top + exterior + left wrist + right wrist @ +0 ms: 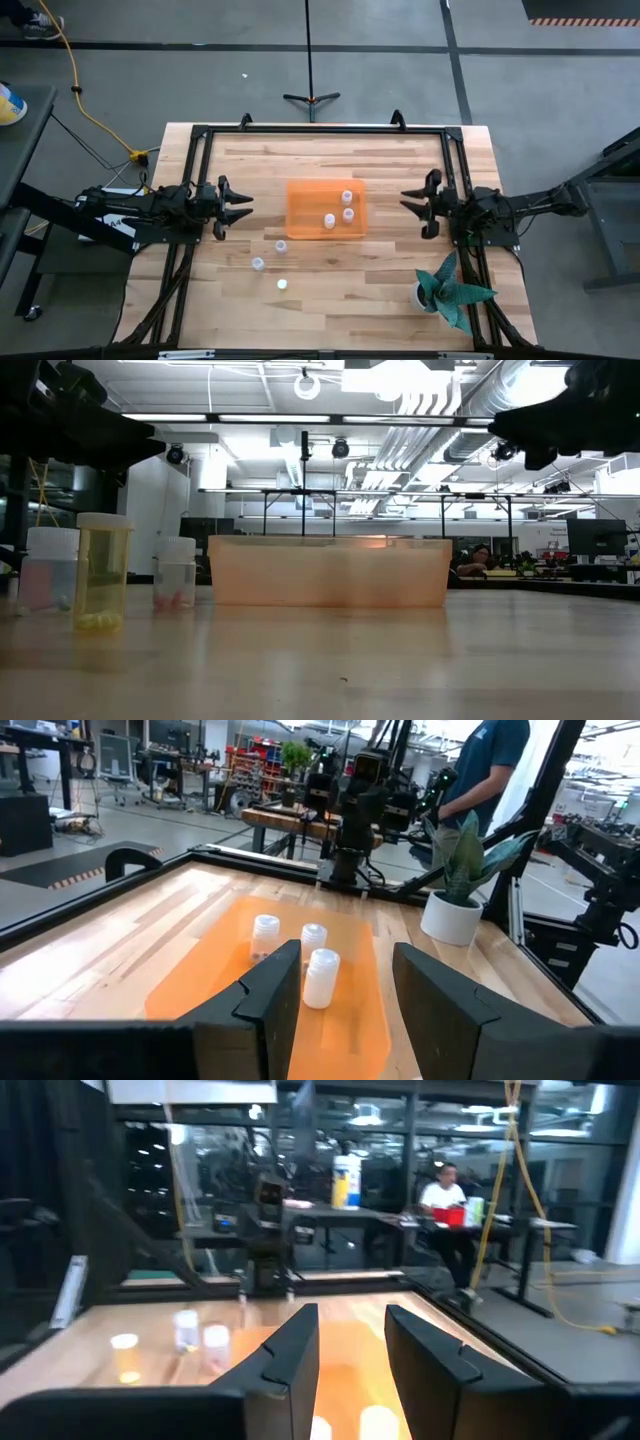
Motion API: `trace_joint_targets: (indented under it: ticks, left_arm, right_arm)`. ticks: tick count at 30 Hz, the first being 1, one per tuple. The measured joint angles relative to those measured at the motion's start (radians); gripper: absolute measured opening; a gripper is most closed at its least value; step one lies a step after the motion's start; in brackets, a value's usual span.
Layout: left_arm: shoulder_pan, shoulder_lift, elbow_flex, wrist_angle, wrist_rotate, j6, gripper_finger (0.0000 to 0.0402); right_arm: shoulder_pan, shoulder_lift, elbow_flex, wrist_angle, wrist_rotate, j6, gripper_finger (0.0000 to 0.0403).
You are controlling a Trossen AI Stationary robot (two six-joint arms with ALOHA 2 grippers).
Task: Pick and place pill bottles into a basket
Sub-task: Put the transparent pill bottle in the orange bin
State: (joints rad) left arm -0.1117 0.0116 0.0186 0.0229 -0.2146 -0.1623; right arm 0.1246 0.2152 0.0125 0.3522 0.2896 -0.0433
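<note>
Plastic defines the basket (310, 224): a translucent orange rectangle with low walls, mid-surface on pale wood planks (330, 300), holding three small white-capped cylindrical pill bottles (329, 221). Three more bottles (258, 263) stand outside near it. Left end effector (240, 206) and right end effector (409, 203) hover parted, empty, flanking it.

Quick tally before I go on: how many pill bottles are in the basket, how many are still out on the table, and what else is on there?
Pill bottles in the basket: 3
Pill bottles on the table: 3
Basket: 1
Potted plant: 1
Total: 8 things, 6 of them pill bottles
</note>
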Motion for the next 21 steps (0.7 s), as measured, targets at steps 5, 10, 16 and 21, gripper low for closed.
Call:
trace_joint_targets:
  ticks: [5, 10, 16, 21]
  left_arm:
    - [0.0, 0.0, 0.0, 0.003, -0.029, 0.068, 0.0195]
    - [0.0, 0.005, 0.0, 0.023, -0.064, 0.114, 0.0195]
    - [0.0, 0.006, 0.0, 0.069, -0.116, 0.137, 0.022]
    - [0.0, 0.006, 0.002, 0.165, -0.136, 0.14, 0.0299]
  right_arm:
    - [0.0, 0.0, 0.0, -0.003, 0.062, -0.041, 0.0108]
    - [0.0, 0.001, 0.0, -0.026, 0.082, -0.066, 0.0108]
    - [0.0, 0.001, 0.001, -0.083, 0.064, 0.016, 0.0108]
    - [0.0, 0.001, 0.001, -0.133, 0.081, 0.01, 0.0108]
